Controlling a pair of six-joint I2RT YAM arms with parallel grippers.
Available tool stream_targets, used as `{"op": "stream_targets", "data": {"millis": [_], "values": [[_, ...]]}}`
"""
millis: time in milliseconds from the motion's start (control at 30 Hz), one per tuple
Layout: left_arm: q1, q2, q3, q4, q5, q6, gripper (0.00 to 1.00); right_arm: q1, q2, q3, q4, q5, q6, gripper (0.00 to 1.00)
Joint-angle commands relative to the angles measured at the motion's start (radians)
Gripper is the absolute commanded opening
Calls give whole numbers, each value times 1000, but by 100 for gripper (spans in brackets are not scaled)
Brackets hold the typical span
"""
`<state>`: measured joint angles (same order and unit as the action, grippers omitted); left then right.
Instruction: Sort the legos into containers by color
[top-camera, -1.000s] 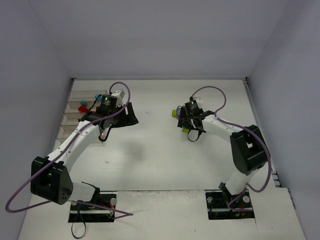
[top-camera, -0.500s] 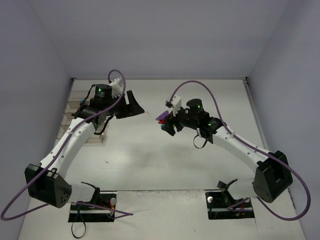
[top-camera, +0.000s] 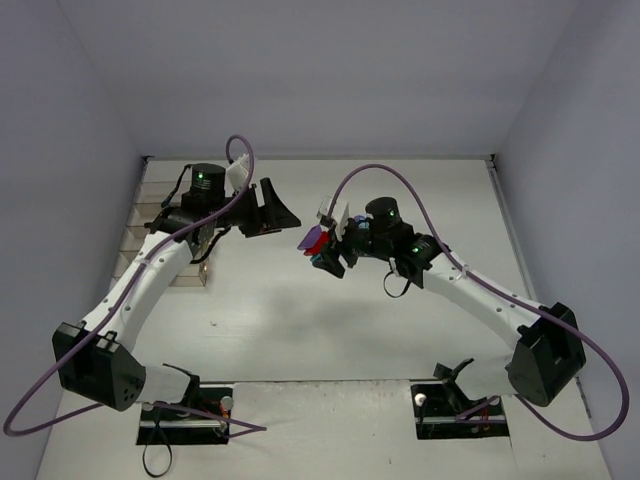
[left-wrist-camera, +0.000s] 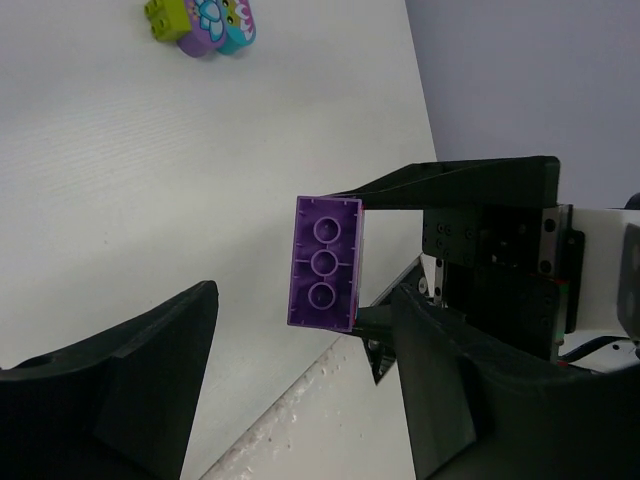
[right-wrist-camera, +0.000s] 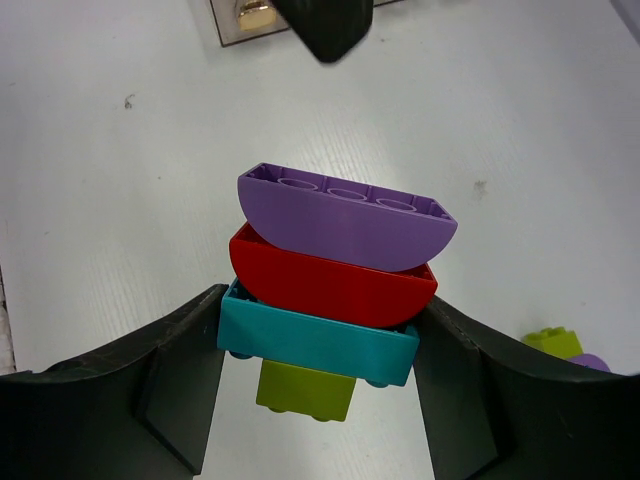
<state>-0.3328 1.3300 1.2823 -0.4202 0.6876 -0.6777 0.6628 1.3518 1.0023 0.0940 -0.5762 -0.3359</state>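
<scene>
Since the earlier frame, right gripper (top-camera: 324, 254) has swung its airborne stack of legos (right-wrist-camera: 335, 290) nearer the containers (top-camera: 140, 236), clamping the cyan brick (right-wrist-camera: 315, 340). Left gripper (top-camera: 266, 212), on the containers' side, gapes empty. Bricks are likely light, rigid and slick: pinch the flat sides of the purple top brick (left-wrist-camera: 325, 262).

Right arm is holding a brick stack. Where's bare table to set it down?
Bare: the wide table strip between the held stack and the arm bases, and the far right corner beyond the right arm. Crowded: the containers at the left edge under the left arm, and loose bricks near the stack.
</scene>
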Motion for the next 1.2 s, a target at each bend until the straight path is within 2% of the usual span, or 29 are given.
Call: {"op": "stream_targets", "data": {"millis": [0,267,700,800,967,1167], "values": [[-6,12,9,78,85,-16,63,18,0,61,58,-1,-23,1],[-6,28,26,87,109,-16,63,47,23,97,56,-10,-32,1],[-43,61,52,-9,81,10,63,58,43,104,95,-51,-61,3],[-66,80,63,-38,66,15,59,57,37,102,95,-51,-68,3],[-86,81,66,-45,43,15,36,57,38,104,96,-45,-66,4],[-86,87,86,-46,36,13,31,57,47,105,95,-37,-71,4]]}}
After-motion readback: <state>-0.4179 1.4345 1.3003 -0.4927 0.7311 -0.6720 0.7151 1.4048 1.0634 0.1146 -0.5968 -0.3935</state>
